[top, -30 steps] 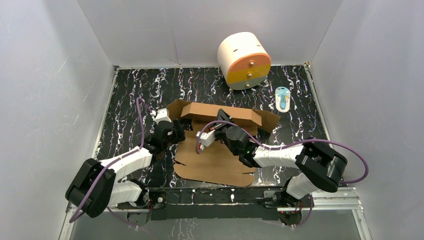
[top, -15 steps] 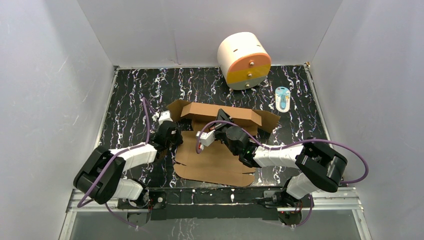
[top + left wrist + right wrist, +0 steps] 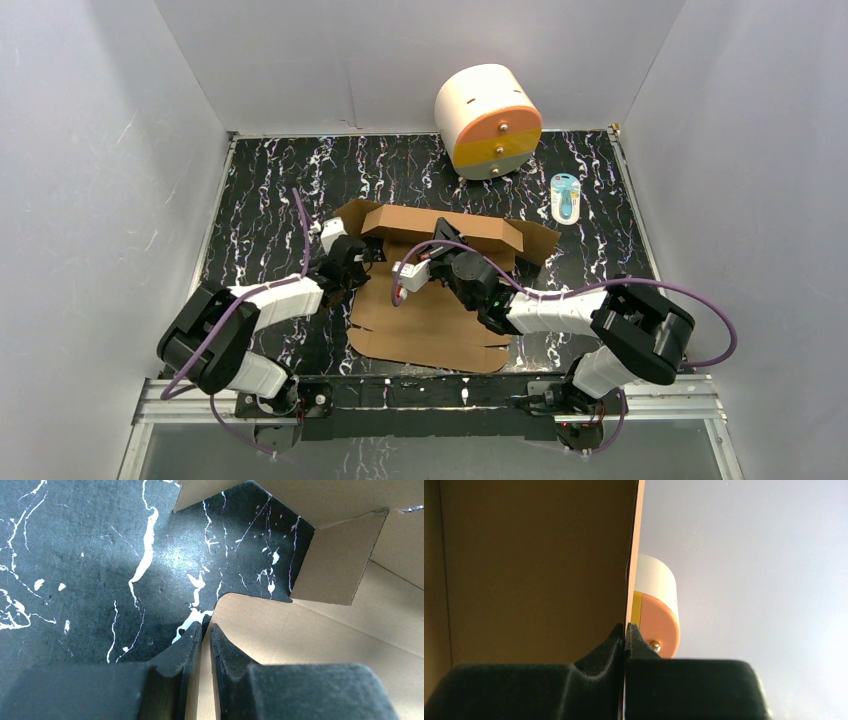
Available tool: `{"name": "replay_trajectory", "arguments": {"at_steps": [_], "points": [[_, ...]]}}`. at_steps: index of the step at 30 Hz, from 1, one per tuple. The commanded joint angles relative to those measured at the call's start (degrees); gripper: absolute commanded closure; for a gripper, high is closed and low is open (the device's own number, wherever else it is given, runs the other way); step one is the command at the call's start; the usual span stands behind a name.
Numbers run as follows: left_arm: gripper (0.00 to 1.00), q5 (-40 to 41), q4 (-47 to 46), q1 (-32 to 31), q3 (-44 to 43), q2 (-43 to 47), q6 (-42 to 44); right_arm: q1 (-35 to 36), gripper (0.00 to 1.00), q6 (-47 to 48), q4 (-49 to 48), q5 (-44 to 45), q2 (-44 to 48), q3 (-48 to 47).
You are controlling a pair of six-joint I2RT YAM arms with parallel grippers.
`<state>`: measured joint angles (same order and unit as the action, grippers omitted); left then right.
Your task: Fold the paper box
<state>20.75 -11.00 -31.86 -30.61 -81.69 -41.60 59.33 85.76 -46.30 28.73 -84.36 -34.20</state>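
You are working the paper box (image 3: 430,325), which is lying partly folded mid-surface (image 3: 260,200) with its far wall standing up. Your left claw (image 3: 202,632) is sitting narrow, pinching the rounded corner of a flat left flap. Your right claw (image 3: 625,629) is clamping a raised panel's thin edge, with the white cylinder (image 3: 655,605) showing beyond.

Black marbled tabletop (image 3: 260,190) with white veins, softly lit. Plain pale-grey walls (image 3: 100,200) rise from its far, left and right edges; the far wall (image 3: 420,50) shows a vertical seam (image 3: 351,100). A metal rail (image 3: 430,396) runs along its near edge.
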Motion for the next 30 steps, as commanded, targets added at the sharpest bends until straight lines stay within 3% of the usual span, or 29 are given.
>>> {"name": "replay_trajectory", "arguments": {"at_steps": [1, 9, 13, 19, 26, 30], "points": [[0.9, 3.8, 9.1, -2.8, 0.5, -2.6, -1.8, 0.3, 1.0, -1.7, 3.8, -1.3, 0.3, -0.6], [0.9, 4.8, 10.5, -6.4, -0.2, -7.2, -6.1, 0.3, 1.0, -1.9, 3.8, -1.2, 0.2, -0.7], [0.89, 7.3, 12.9, -5.8, -1.2, -3.3, -4.6, 0.3, 1.0, -1.8, 4.2, -1.2, 0.7, -0.6], [0.73, 2.0, 6.1, -0.3, -1.1, 9.9, 3.9, 0.3, 1.0, -2.2, 4.4, -1.7, 1.1, -0.6], [0.64, -4.1, -0.6, 7.8, -0.9, 13.4, 8.9, 0.3, 1.0, -2.4, 4.3, -2.1, 1.0, -0.6], [0.53, -6.3, -6.4, 11.3, 0.4, 13.4, 10.7, 0.2, 1.0, -2.8, 4.5, -2.3, 1.2, -0.7]]}}
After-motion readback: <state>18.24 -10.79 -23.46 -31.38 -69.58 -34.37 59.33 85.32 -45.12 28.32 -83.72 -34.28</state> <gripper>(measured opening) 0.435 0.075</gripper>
